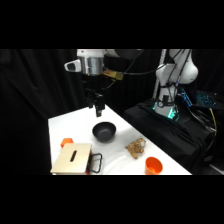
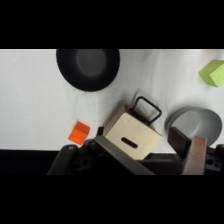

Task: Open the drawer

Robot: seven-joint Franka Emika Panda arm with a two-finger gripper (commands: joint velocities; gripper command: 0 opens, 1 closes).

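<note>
The drawer (image 1: 89,163) sits pushed into its pale-wood, slot-topped case (image 1: 72,158) at the table's front left. Its red front and black wire loop handle (image 1: 95,162) face right. My gripper (image 1: 96,108) hangs well above the table's far end, behind the black bowl, and is far from the handle. Looking down from the wrist, the case (image 2: 132,136) lies just past my open gripper (image 2: 150,150). There the loop handle (image 2: 146,110) points away from me, and nothing is between my fingers.
A black bowl (image 1: 104,131) stands mid-table. A small orange block (image 1: 66,142) lies behind the case. A brown clump (image 1: 135,148) and an orange cup (image 1: 153,165) are at the front right. The wrist view also shows a green object (image 2: 215,73) and a grey round object (image 2: 196,121).
</note>
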